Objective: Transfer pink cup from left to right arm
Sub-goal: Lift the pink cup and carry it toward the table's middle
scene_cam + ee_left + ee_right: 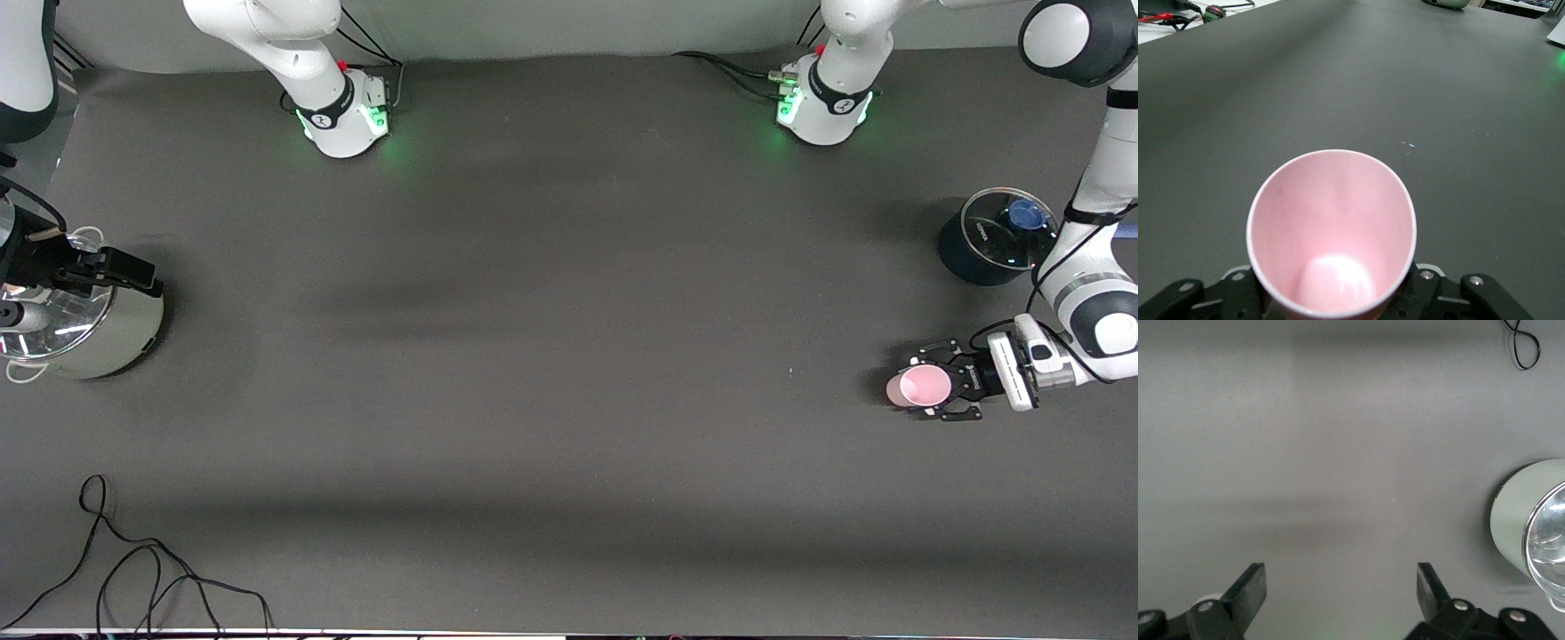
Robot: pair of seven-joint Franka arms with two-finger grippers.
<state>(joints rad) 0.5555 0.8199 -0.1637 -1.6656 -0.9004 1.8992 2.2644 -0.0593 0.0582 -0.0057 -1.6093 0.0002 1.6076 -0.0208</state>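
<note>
Front view | left gripper (935,388) jaws clamped on pink cup (916,388) between them | right gripper (1338,587) jaws apart

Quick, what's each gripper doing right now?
Left gripper: jaws closed on the pink cup, low at the table.
Right gripper: jaws open, holding nothing, waiting above the silver pot.

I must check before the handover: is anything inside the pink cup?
The pink cup, gripped by the left tool, looks empty: only its bare pink wall and bottom show. The near part of its inside stays hidden.
</note>
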